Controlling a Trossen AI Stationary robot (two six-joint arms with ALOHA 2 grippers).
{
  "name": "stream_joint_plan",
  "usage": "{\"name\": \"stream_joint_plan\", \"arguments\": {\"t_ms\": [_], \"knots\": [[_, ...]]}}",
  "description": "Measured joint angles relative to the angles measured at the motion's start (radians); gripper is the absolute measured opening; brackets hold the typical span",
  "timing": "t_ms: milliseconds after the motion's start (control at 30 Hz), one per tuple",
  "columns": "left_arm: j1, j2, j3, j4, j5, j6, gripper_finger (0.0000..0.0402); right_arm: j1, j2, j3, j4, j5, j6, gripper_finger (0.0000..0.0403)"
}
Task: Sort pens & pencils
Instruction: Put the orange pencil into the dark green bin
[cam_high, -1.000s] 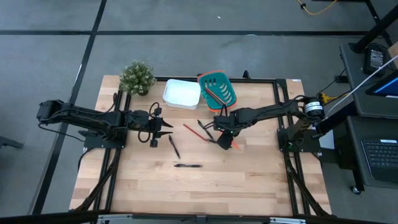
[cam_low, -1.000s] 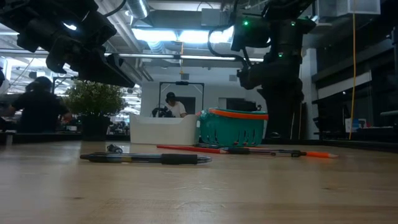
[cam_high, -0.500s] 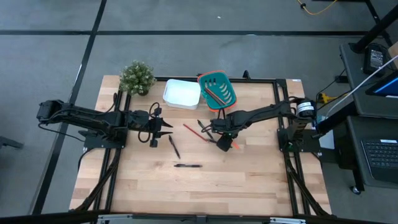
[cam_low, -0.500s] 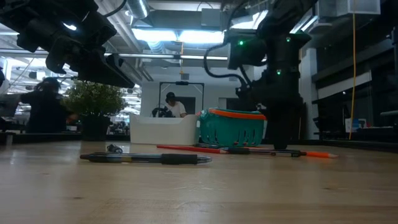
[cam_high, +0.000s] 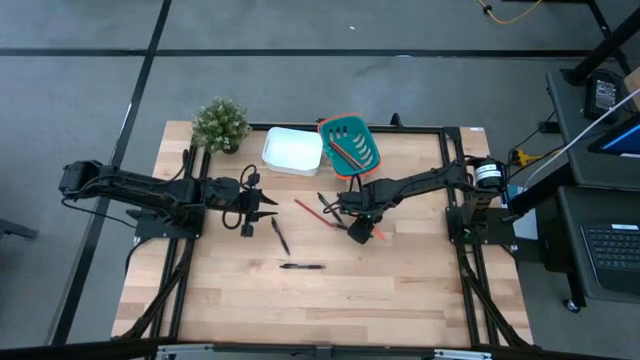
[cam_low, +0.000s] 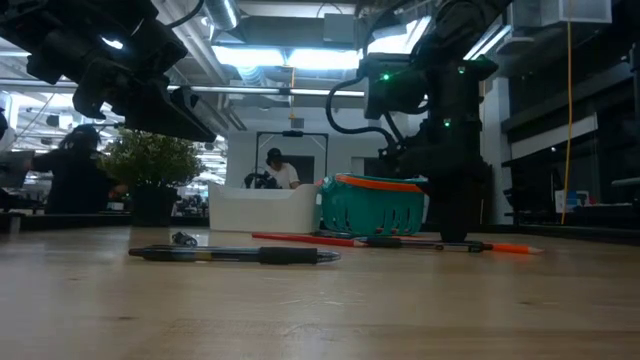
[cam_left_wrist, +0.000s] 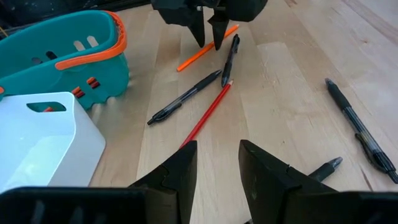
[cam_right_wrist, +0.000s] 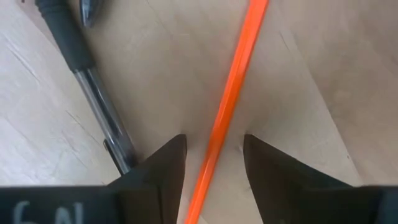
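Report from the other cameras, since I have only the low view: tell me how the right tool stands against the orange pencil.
Observer: In the right wrist view, the right tool is open at the table, with one finger on each side of the orange pencil. It is not yet closed on it.
Operator: Say what lies beside that pencil.
Observer: A black pen lies close by, outside the fingers and apart from the pencil.
Operator: Now place the left tool.
Observer: From above, the left tool hangs over the table's left part, with a second black pen on the wood just beyond its tip.
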Motion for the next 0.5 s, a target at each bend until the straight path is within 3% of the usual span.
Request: {"name": "stream_joint_plan", "arguments": {"t_ms": [267, 500], "knots": [[0.000, 0.000, 0.000, -0.002, 0.000, 0.000, 0.0112, 0.000, 0.002, -0.001, 0.000, -0.005, 0.041, 0.0158], [0.000, 0.000, 0.000, -0.002, 0.000, 0.000, 0.0112, 0.000, 0.003, -0.001, 0.005, -0.009, 0.045, 0.0114]]}}
